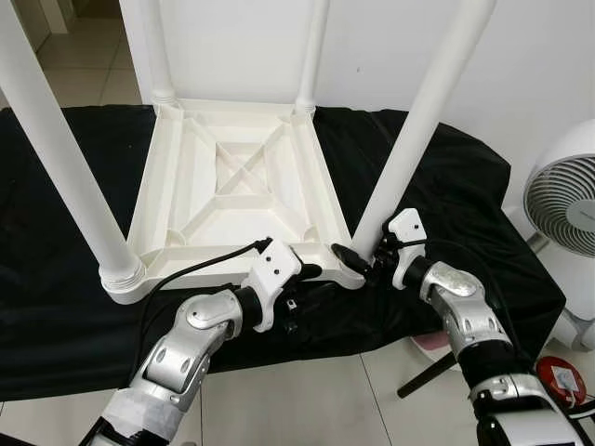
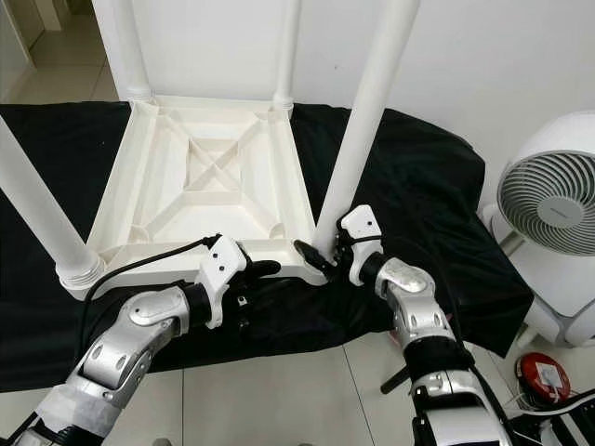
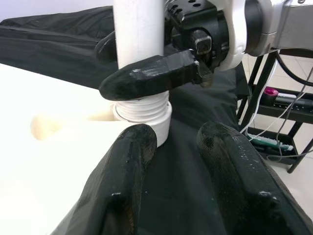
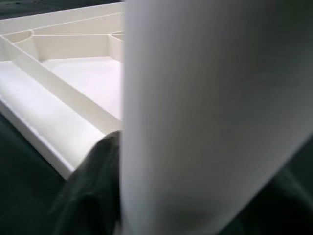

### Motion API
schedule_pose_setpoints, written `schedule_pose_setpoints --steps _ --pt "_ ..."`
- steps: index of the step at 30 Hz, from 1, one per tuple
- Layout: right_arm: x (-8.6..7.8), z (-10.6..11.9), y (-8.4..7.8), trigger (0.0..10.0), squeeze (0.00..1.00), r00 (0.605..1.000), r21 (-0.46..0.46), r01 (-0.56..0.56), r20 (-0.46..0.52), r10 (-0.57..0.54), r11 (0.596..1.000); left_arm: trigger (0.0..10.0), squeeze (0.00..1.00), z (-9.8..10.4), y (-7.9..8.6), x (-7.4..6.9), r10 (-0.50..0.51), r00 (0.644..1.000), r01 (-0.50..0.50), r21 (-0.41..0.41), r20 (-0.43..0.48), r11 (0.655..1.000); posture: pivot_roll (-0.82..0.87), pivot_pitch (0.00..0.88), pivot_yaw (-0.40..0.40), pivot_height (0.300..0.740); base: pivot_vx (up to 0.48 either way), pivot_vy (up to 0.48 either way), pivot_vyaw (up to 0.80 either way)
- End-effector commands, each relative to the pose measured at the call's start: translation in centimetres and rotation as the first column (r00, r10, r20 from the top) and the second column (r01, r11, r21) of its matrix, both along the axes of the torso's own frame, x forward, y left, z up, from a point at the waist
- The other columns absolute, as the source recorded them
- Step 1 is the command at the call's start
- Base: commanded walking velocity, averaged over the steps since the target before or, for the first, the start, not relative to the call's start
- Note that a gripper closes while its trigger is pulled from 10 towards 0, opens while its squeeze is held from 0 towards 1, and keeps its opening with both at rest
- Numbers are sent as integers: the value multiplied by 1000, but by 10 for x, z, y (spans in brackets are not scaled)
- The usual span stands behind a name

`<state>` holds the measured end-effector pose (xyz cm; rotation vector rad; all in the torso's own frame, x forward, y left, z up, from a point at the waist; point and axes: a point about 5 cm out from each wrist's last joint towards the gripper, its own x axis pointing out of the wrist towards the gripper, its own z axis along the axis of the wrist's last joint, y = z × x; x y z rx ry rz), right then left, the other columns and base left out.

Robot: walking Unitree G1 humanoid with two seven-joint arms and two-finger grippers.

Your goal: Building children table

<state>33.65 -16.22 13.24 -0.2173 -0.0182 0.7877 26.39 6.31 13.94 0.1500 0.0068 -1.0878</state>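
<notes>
The white moulded-plastic table top (image 1: 237,177) lies upside down on a black cloth-covered surface (image 1: 65,307), its ribbed underside crossed by a diagonal brace. Four smooth white cylindrical legs stand in its corner sockets. The leg in hand (image 1: 423,121) rises from the near corner at about 4 o'clock from the top's centre.

The right gripper (image 1: 358,260) is clamped on that leg just above its threaded collar (image 3: 142,110): one black finger (image 3: 151,76) crosses the front of the tube, the other shows behind it. The left gripper (image 1: 302,272) rests at the near rim at about 6 o'clock, its thick matte fingers (image 3: 122,181) slightly apart and holding nothing, their tips just beside the socket.

Judged from this, the step is screwing this last leg home. It calls for turning the tube about its own axis without tilting it, so the ridged thread does not cross, while the left gripper steadies the light, slippery top against spinning on the cloth.
</notes>
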Motion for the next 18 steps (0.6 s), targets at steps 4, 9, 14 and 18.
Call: schedule_pose_setpoints --steps 4,9,14,18 --pt "1 -6 0 0 0 999 -10 -43 -22 42 999 10000 0 1 -3 -3 -25 1000 25 4 3 1000 -45 0 -67 740 0 0 0" --pt "-1 -13 1 0 0 998 -1 -59 -35 59 998 10000 0 1 -3 -4 -24 1000 24 1 2 1000 -43 0 -68 740 0 0 0" --pt "-6 -23 6 10000 0 998 22 -39 -40 40 999 10000 0 1 -4 -4 -30 1000 30 2 0 1000 -49 0 -66 740 0 0 0" --pt "-7 -25 8 10000 0 999 27 -33 -36 34 999 10000 0 1 -5 -4 -33 999 33 3 1 999 -49 0 -66 740 0 0 0"
